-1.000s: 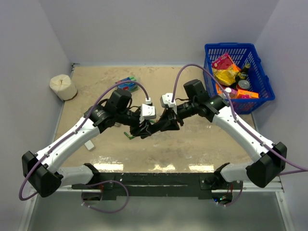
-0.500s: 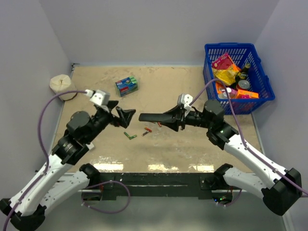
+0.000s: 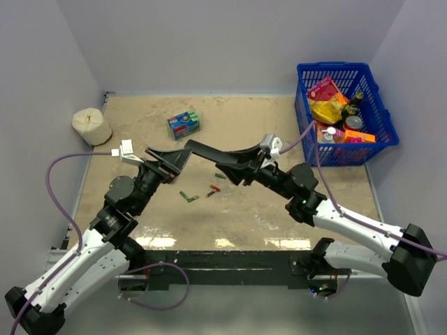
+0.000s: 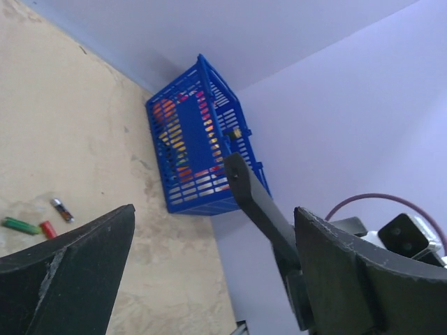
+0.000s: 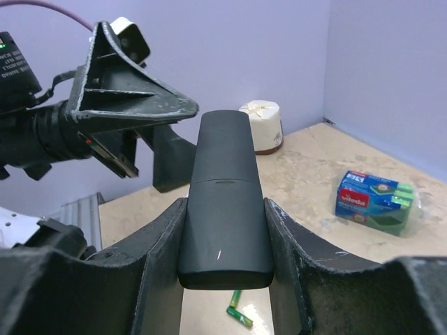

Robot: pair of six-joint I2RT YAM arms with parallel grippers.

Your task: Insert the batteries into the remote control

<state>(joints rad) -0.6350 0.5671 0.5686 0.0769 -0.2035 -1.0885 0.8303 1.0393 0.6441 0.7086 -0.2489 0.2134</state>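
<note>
Black remote control (image 5: 225, 202) sits pinched in the right gripper (image 5: 225, 241). The left gripper (image 4: 214, 213) gapes beside it, batteries (image 3: 188, 197) seemingly beneath.

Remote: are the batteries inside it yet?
Not all of them. Done: the right gripper holds the remote up off the table. In hand: only the remote. The left gripper is open and empty. Left: several batteries lie loose on the table and none is picked up. I cannot tell whether any is already inside.
</note>
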